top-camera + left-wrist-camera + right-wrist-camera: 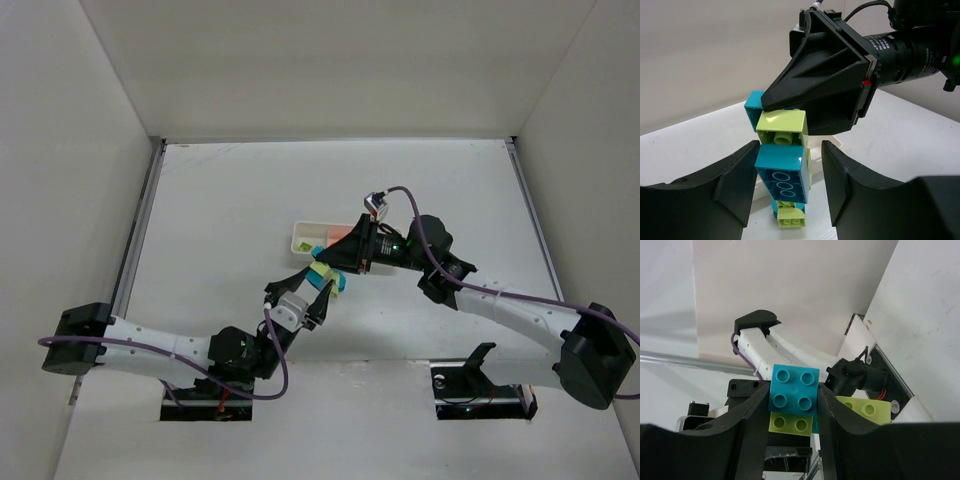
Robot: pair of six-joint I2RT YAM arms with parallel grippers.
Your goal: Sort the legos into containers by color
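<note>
Cyan and yellow-green bricks (785, 170) clipped together in one stack, just beside low-walled white tray (305, 236). One orange piece (338, 235) lies inside tray.

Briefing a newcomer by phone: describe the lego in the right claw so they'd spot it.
Beside the white tray mid-table is a lego stack. The right claw pinches its cyan four-stud end brick; its neighbour is yellow-green.
</note>
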